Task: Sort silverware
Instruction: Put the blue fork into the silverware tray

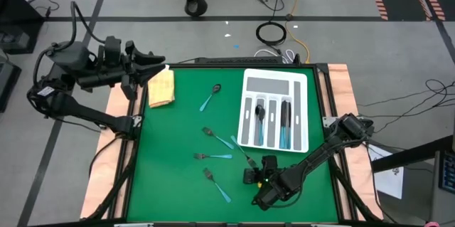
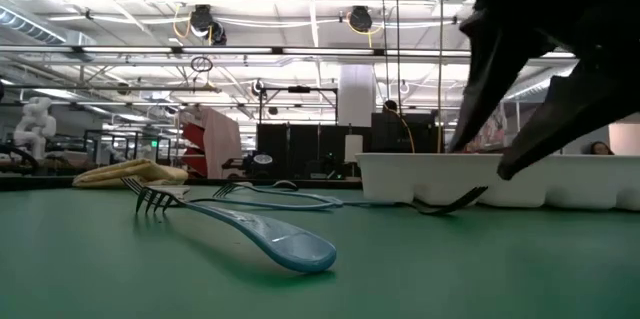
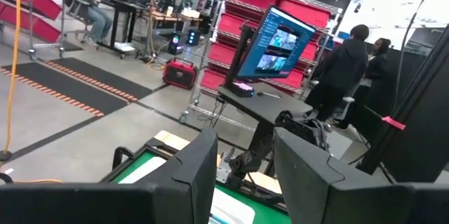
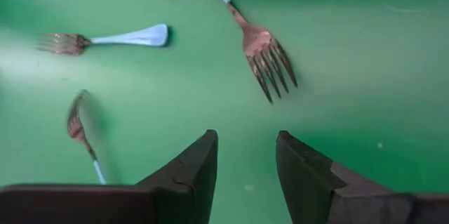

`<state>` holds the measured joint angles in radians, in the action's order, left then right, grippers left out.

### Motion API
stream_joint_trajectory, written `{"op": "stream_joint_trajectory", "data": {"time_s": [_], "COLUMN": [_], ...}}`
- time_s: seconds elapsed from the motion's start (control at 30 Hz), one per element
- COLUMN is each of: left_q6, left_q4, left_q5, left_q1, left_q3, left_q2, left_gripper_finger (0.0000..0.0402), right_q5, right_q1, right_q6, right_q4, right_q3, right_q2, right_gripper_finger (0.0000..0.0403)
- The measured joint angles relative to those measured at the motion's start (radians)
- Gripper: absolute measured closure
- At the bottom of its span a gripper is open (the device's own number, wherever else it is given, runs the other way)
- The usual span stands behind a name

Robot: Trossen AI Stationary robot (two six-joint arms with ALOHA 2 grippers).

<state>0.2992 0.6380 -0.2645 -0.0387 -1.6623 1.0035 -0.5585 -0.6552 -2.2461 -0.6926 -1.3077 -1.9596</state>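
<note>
Loose silverware with light blue handles lies on the green mat: a spoon and several forks. More pieces lie in the white slotted tray. My right gripper hovers open, low over the mat. It is just near-side of the fork beside the tray's near-left corner and touches nothing. My left gripper waits open, raised at the far-left corner above the folded yellow cloth.
The tray stands on the mat's right half, toward the far edge. In the low view one fork lies closest to the camera and another lies by the tray wall. Bare green mat lies left of the forks. People stand in the room beyond.
</note>
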Motion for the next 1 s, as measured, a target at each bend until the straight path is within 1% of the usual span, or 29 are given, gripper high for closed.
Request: {"op": "stream_joint_trajectory", "data": {"time_s": [0.13, 0.27, 0.5, 0.73, 1.0], "left_q6": [-0.001, -0.002, -0.048, -0.051, -0.054], "left_q4": [0.0, 0.0, 0.0, 0.0, 0.0], "left_q5": [0.0, 0.0, 0.0, 0.0, 0.0], "left_q1": [0.0, 0.0, 0.0, 0.0, 0.0], "left_q3": [0.0, 0.0, 0.0, 0.0, 0.0], "left_q2": [0.0, 0.0, 0.0, 0.0, 0.0], "left_gripper_finger": [0.026, 0.026, 0.026, 0.026, 0.026], "right_q5": [0.039, 0.042, 0.041, 0.071, 0.069], "right_q1": [0.0, 0.015, 0.033, 0.049, 0.079], "right_q6": [0.007, 0.022, 0.041, 0.058, 0.099], "right_q4": [-0.068, -0.106, -0.099, -0.092, -0.094], "right_q3": [0.0, 0.001, 0.001, 0.001, 0.0], "right_q2": [0.0, 0.0, 0.0, -0.004, -0.004], "right_gripper_finger": [0.0287, 0.0296, 0.029, 0.0289, 0.0289]}}
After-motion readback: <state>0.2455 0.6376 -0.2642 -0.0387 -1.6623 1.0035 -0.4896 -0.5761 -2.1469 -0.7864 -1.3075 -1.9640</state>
